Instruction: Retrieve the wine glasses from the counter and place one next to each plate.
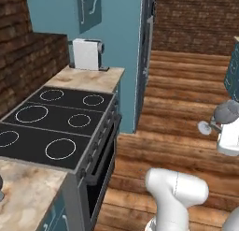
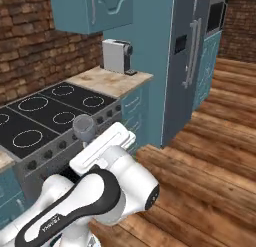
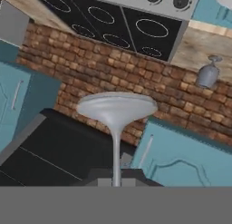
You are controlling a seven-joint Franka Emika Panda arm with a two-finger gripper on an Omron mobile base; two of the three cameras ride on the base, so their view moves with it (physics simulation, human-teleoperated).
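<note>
Grey translucent wine glass (image 3: 116, 114); black cooktop (image 1: 51, 120), white rings; teal cabinets (image 2: 134, 111).

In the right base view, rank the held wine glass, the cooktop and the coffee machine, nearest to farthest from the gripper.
1. Wine glass, clamped in the gripper.
2. Cooktop, just beyond, to the left.
3. Coffee machine, on the far counter.

From my remote seat I'm looking at a kitchen with a dark brick wall (image 1: 28, 61) behind a black cooktop (image 1: 51, 120) marked with white burner rings. A white coffee machine (image 1: 87, 54) sits at the far back corner of the worktop, under teal wall cabinets (image 2: 95, 8). Warm wooden plank floor (image 1: 182, 108) runs off to the right, past a tall grey-blue fridge (image 2: 187, 56) with a long handle.
</note>
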